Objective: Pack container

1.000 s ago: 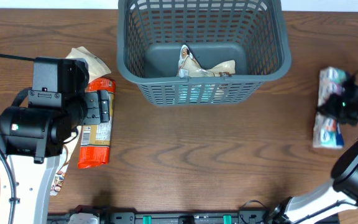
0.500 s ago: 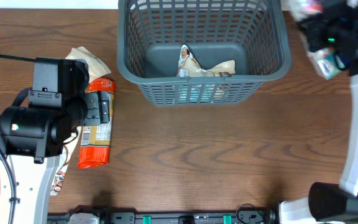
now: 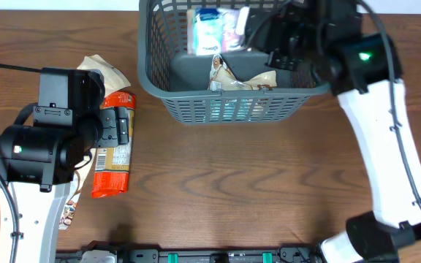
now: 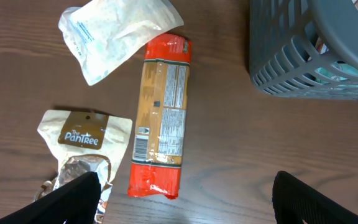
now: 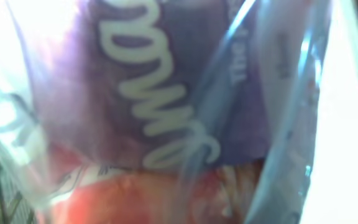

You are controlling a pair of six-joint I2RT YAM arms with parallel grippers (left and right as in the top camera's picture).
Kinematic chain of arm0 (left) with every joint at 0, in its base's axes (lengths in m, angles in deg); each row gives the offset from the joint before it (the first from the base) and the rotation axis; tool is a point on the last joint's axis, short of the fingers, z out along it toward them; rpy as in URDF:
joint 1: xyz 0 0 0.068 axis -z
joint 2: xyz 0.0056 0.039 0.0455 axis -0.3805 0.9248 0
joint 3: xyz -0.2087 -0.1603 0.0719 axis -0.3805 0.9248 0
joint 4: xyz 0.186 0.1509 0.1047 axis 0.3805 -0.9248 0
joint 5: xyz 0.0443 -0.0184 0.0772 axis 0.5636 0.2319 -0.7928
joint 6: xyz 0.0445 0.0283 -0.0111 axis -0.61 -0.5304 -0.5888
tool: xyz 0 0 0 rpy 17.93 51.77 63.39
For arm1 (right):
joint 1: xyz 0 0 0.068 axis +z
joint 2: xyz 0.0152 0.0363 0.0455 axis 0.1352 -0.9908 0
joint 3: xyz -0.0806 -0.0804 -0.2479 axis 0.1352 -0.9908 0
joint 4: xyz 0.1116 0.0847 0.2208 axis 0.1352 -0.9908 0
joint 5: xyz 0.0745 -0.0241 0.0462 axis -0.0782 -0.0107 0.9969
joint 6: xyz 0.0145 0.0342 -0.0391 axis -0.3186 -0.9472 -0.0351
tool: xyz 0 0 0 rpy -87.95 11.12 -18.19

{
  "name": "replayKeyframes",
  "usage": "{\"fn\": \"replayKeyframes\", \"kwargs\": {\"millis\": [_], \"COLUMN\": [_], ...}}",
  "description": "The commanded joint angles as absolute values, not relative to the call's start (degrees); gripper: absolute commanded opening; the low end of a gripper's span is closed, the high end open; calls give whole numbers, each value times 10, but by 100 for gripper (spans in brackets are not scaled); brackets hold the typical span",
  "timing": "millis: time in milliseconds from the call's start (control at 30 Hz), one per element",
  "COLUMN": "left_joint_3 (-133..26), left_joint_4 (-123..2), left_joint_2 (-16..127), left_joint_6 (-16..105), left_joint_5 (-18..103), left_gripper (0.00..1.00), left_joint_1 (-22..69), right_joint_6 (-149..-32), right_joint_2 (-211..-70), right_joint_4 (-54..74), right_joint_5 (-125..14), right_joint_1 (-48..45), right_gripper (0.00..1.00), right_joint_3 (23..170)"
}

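My right gripper clamps a multipack of pocket tissues over the container, which sits at the far middle of the table. My left gripper hangs spread wide above an orange packet.

Beige pouch reads "The PanTree" (red pkg's label too small).
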State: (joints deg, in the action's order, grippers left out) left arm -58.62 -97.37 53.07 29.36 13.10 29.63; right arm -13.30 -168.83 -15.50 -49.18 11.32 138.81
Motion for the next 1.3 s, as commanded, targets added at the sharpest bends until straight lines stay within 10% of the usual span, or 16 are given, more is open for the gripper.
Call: {"fn": "replayKeyframes", "kwargs": {"millis": [0,467,600,1100,1267], "left_joint_3": [-586,-586,-586,-587,-600], "left_joint_4": [-975,-975,-975,-980,-1006], "left_joint_2": [530,530,530,530,539], "left_joint_6": [297,297,297,299,298], "left_joint_5": [131,131,131,131,130], "left_gripper": [84,84,85,99,99], "left_joint_1": [294,295,295,294,294], "right_joint_6": [-103,-150,-166,-266,-468], "right_joint_2": [-1739,-1893,-1884,-1707,-1609], "right_joint_4": [-155,-161,-151,-146,-104], "right_joint_5": [-481,-483,-483,-512,-652], "right_joint_1": [114,98,98,87,8], "right_gripper": [1,5,64,91,99], "right_joint_3": [1400,1400,1402,1452,1453]}}
